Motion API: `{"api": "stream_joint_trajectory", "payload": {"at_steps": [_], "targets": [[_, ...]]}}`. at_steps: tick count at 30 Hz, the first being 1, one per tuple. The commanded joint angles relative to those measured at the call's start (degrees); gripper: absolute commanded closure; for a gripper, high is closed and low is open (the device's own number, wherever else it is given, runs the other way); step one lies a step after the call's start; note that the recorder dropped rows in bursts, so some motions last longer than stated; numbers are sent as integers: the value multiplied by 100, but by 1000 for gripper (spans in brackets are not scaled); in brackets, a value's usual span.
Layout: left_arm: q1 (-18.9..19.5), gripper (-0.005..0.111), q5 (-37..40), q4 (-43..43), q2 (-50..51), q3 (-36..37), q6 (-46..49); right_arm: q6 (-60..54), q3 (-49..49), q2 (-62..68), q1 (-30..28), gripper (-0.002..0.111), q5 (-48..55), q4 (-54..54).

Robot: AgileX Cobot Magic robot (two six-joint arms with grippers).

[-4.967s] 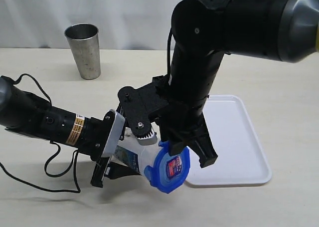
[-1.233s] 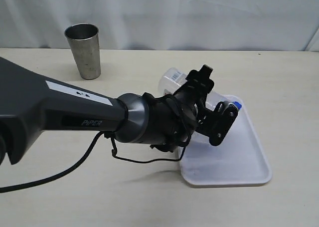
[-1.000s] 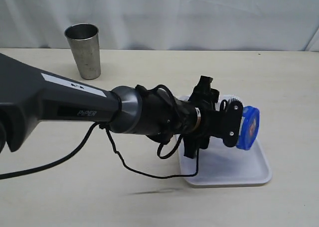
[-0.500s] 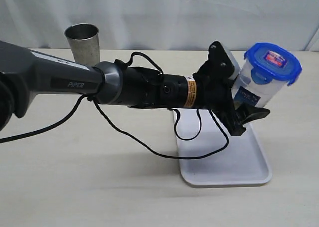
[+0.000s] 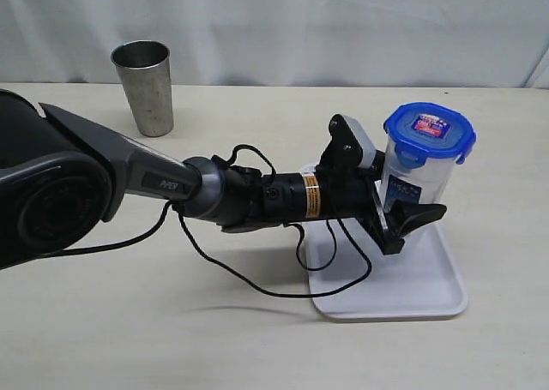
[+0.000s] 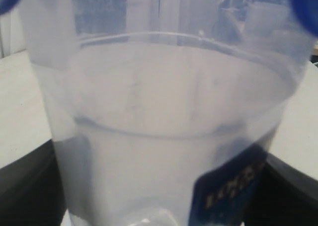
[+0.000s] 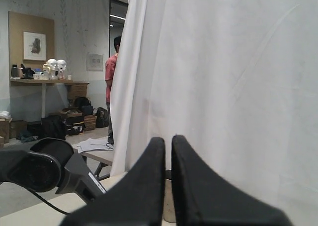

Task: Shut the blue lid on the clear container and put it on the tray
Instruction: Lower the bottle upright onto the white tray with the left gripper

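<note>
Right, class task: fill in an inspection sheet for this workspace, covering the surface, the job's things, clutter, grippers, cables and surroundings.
Surface: pale table, no spills seen.
Job's things: blue lid sits on the clear container, which is upright over the white tray; contact with the tray cannot be told.
Clutter: one steel cup, upright, far left of the table.
Grippers: left gripper closed on the container's lower body; right gripper shut and empty, facing the curtain.
Cables: black cable hangs from the left arm, looping by the tray's edge.
Surroundings: white curtain behind; a person in the room beyond.
</note>
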Motion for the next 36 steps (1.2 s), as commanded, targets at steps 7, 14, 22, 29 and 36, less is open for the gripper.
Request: {"api": "stream_joint_trajectory", "payload": {"at_steps": [7, 14, 22, 29, 36], "targets": [[6, 107, -125, -91, 105, -32, 52, -22, 19, -17, -32, 103, 36, -122], [6, 94, -124, -91, 105, -32, 62, -22, 19, -17, -32, 103, 36, -122], [6, 22, -29, -101, 105, -32, 243, -22, 19, -17, -32, 103, 36, -122], [6, 20, 7, -90, 83, -32, 233, -22, 19, -17, -32, 103, 36, -122], [6, 21, 95, -68, 6, -32, 233, -11, 19, -17, -32, 103, 36, -133]]}}
